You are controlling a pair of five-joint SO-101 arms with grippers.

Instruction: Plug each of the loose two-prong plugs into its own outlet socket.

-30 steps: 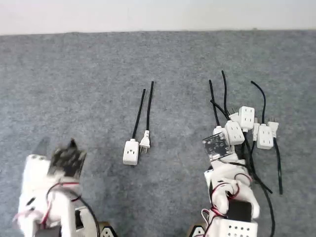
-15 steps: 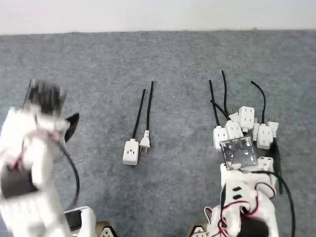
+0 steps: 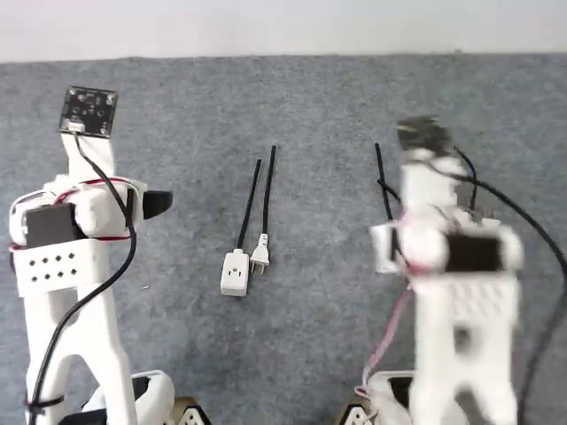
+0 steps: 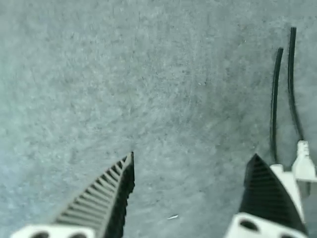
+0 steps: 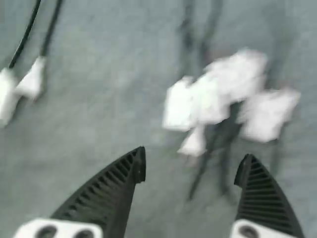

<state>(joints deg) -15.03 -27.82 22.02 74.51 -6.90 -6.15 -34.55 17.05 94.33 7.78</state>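
While both arms hang high, I log: left fingers (image 4: 104,198) spread wide, empty, likely readied for mid-tabletop plug (image 3: 260,255) beside socket (image 3: 234,273) | right fingers (image 5: 106,198) spread, empty, over right-edge pile (image 5: 223,99)

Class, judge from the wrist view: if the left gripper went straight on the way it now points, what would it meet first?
The left gripper would probably meet bare grey mat first; the white socket and plug lie off that line, beside one finger.
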